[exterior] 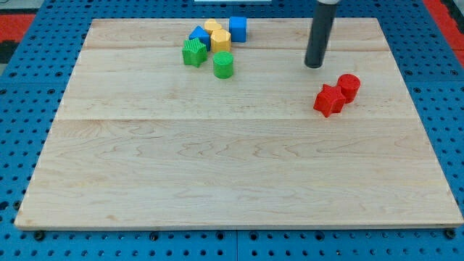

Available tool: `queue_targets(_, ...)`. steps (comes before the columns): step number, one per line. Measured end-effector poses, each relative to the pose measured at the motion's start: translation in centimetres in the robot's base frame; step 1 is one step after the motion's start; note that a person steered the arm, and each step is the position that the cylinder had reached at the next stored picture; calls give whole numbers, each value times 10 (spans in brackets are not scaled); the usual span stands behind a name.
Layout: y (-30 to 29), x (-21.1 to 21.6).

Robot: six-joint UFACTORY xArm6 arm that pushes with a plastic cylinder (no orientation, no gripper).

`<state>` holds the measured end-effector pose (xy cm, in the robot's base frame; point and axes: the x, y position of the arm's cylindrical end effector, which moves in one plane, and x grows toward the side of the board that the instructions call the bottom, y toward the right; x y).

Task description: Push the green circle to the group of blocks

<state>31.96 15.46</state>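
The green circle (223, 64) stands on the wooden board (232, 167) near the view's top, just below and right of a cluster of blocks. The cluster holds a green star-shaped block (193, 52), a blue block (199, 36), two yellow blocks (221, 40) (212, 27) and a blue cube (238, 29). The green circle sits close under the lower yellow block; whether they touch I cannot tell. My tip (313, 64) is well to the view's right of the green circle, at about the same height, touching no block.
A red star-shaped block (330, 99) and a red cylinder (349, 87) sit together just below and right of my tip. A blue perforated table (22, 109) surrounds the board.
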Motion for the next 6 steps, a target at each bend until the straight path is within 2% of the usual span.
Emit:
queue_targets(1, 19, -5)
queue_targets(2, 27, -37)
queue_targets(3, 22, -1)
queue_targets(4, -65, 48)
queue_targets(5, -158, 57)
queue_targets(6, -163, 1)
